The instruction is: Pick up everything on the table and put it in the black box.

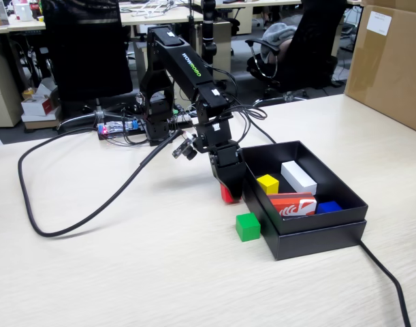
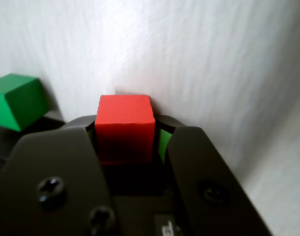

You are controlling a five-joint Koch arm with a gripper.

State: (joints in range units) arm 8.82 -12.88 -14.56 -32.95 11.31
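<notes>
Between my jaws sits the red cube (image 2: 125,129), the gripper (image 2: 132,128) shut on it. In the fixed view the gripper (image 1: 227,189) points down with the red cube (image 1: 225,195) at its tip, low over the table (image 1: 126,272), just left of the black box (image 1: 316,231). The green cube (image 1: 248,227) rests on the table against the box's front-left corner; in the wrist view the green cube (image 2: 17,101) lies to the upper left. The yellow cube (image 1: 267,184) lies inside the box.
Inside the box also lie a long white block (image 1: 298,176), an orange-red printed block (image 1: 293,204) and a blue piece (image 1: 328,207). A brown carton (image 1: 388,61) stands at the back right. Black cables (image 1: 58,211) loop over the table's left, and one cable (image 1: 388,286) runs from the box's front right.
</notes>
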